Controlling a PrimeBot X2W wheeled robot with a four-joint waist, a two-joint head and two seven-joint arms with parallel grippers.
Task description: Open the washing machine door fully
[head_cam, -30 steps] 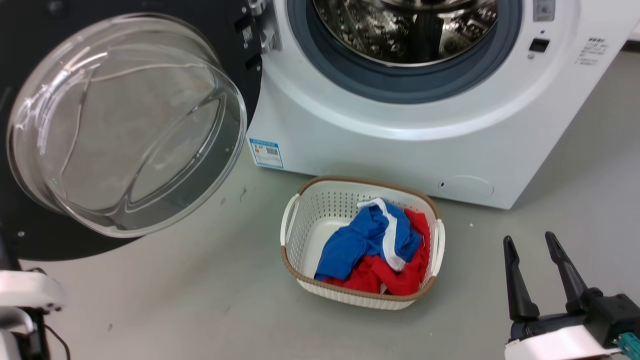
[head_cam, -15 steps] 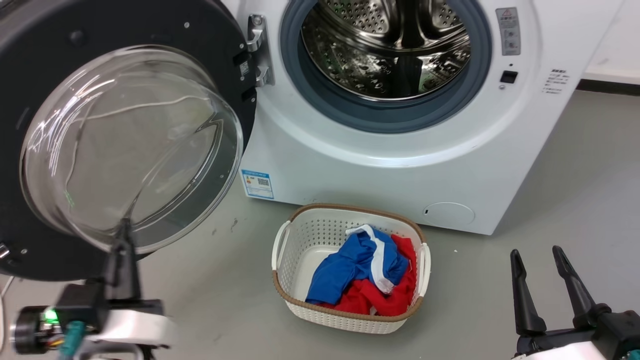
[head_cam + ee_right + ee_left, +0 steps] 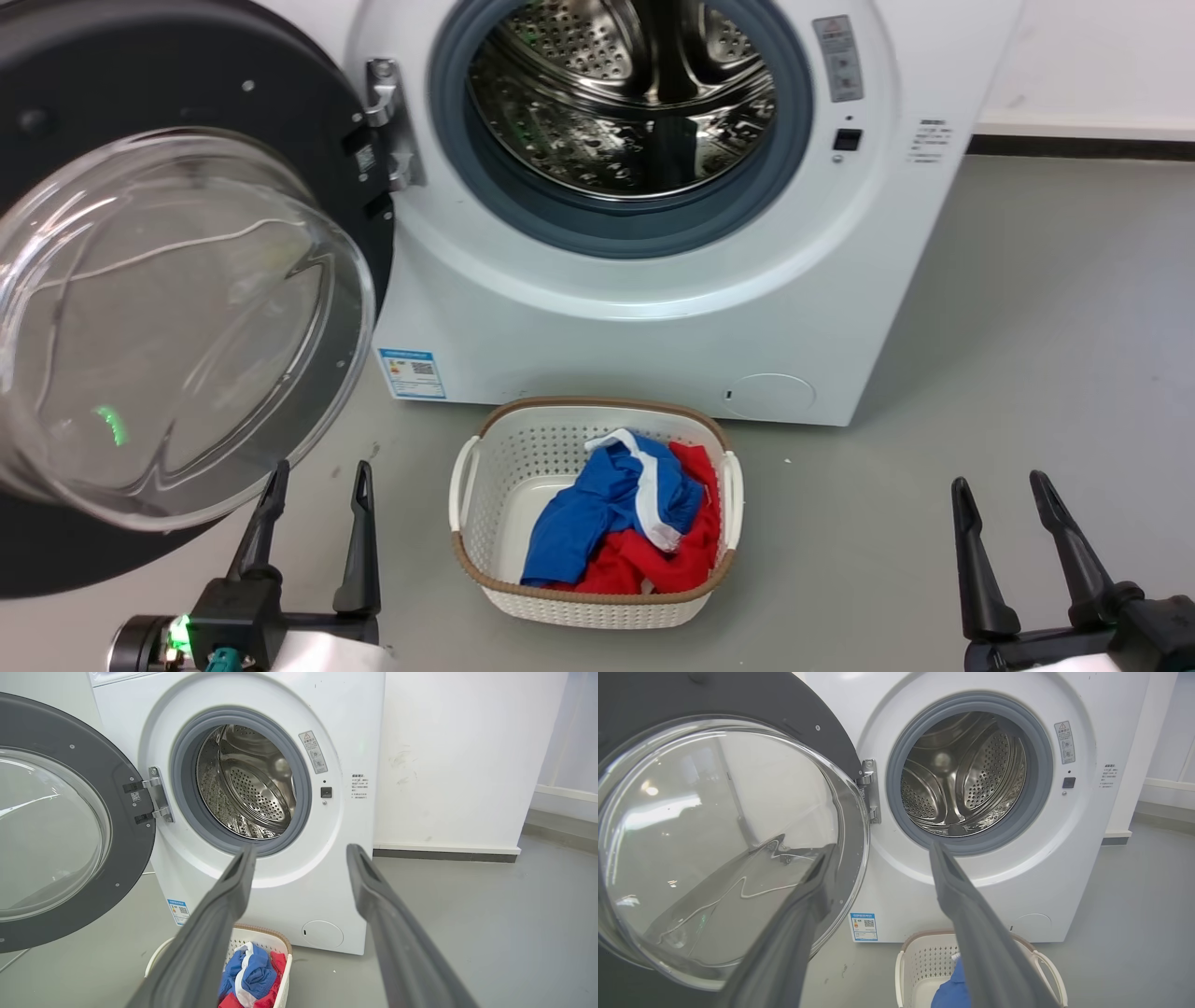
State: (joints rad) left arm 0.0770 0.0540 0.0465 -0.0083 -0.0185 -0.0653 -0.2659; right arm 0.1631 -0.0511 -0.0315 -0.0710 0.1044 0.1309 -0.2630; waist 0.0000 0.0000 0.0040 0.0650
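both spread, empty: left gripper, right gripper; door wide open.

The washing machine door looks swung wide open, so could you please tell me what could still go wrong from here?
1. The left end effector, jaws open, sits just below the glass bowl of the washing machine door; rising carelessly could strike it.
2. Nothing holds the door, so it might swing back.
3. The laundry basket stands on the floor right before the washing machine; driving forward could knock it.
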